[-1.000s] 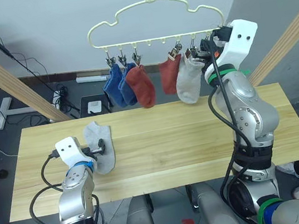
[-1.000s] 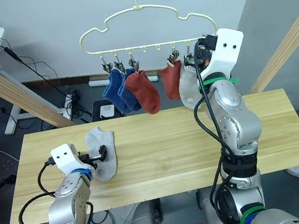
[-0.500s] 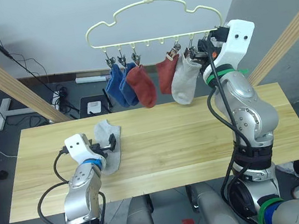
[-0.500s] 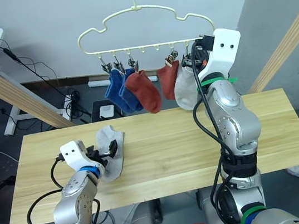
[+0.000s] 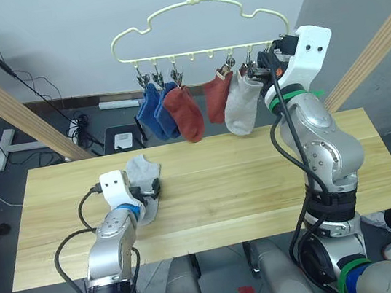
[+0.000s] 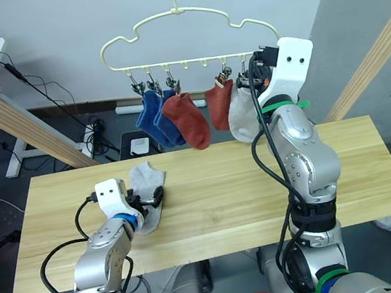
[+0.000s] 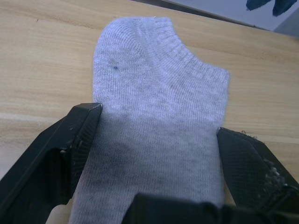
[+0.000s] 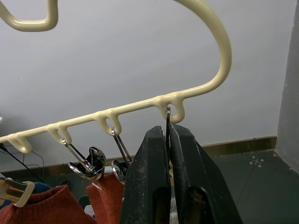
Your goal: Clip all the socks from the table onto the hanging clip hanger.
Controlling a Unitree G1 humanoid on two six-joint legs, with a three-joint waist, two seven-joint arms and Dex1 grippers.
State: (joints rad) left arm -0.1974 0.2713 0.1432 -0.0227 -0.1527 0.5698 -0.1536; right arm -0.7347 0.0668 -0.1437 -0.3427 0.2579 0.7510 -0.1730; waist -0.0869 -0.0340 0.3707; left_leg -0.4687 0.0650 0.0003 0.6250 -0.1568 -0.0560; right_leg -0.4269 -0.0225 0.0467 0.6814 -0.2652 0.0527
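Currently the last light grey sock (image 5: 141,177) lies flat on the table (image 5: 259,181), near its left end, and it is the one sock not yet hung. Over the past second my left gripper (image 5: 154,189) has advanced along the sock and dragged it toward the table's centre; the cuff end, flat a second ago, still lies flat on the wood. In the left wrist view the two black fingers (image 7: 60,154) stand wide apart, one on each side of the sock, touching its edges but not clamped. I judge the grasp as begun, not secured.

My right gripper (image 5: 266,68) is raised at the right end of the clip hanger (image 5: 196,25). The right wrist view shows its fingers (image 8: 149,186) pressed together on the wire of the end clip (image 8: 167,122) and holding it. That arm has kept its position; the hanger has swung slightly left, and the hung socks with it.

Five socks hang from the bottom bar: two blue socks (image 5: 153,112), a rust-red sock (image 5: 183,115), a second rust-red sock (image 5: 218,99) and a light grey sock (image 5: 242,106). My estimate is that the task is nearly complete.

Surroundings: two slanted wooden poles (image 5: 5,101) flank the table, and cables (image 5: 78,127) lie on the floor behind. Neither blocks the path. The hung grey sock sits just beside the held clip and may crowd the final placement.
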